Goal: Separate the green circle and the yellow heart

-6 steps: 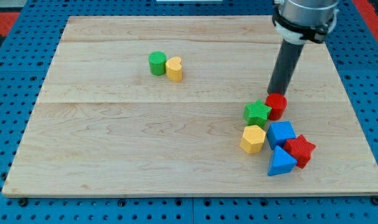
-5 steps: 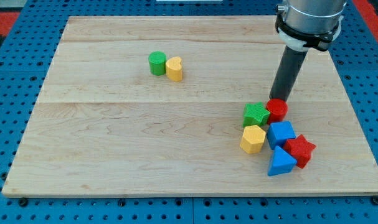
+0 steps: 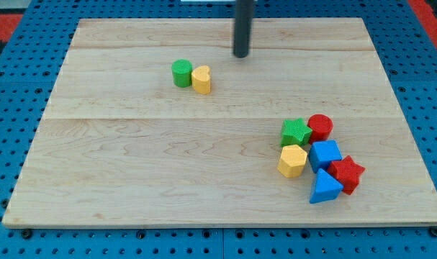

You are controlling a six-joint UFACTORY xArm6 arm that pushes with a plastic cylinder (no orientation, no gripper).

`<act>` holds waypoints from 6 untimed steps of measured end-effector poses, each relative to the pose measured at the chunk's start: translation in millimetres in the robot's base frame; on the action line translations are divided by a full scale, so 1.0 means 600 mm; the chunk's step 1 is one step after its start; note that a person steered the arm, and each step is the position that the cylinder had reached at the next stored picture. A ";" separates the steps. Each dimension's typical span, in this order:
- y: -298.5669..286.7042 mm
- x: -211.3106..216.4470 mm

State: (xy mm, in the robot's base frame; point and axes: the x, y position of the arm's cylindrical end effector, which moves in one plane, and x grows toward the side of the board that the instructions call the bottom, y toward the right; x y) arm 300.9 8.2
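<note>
My tip (image 3: 241, 55) carries no pincer, so nothing is held; the green circle (image 3: 181, 73) and yellow heart (image 3: 201, 79) sit touching, down-left of it on the counter (image 3: 132, 180). Pushed from outside rather than through their seam, both would likely slide off together, unseparated.

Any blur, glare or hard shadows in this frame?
Camera view: lighting even, no glare on the wooden board; shadows soft and short. Green circle, yellow heart and the cluster at the view's right are sharp. The rod looks slightly soft-edged; my tip sits above-right of the heart, apart from it.
</note>
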 end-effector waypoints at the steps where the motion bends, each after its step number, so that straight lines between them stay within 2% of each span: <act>1: -0.065 0.001; 2: -0.082 0.006; 4: -0.199 0.023; 5: -0.181 0.068; 6: -0.056 0.134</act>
State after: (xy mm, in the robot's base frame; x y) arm 381.5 -25.5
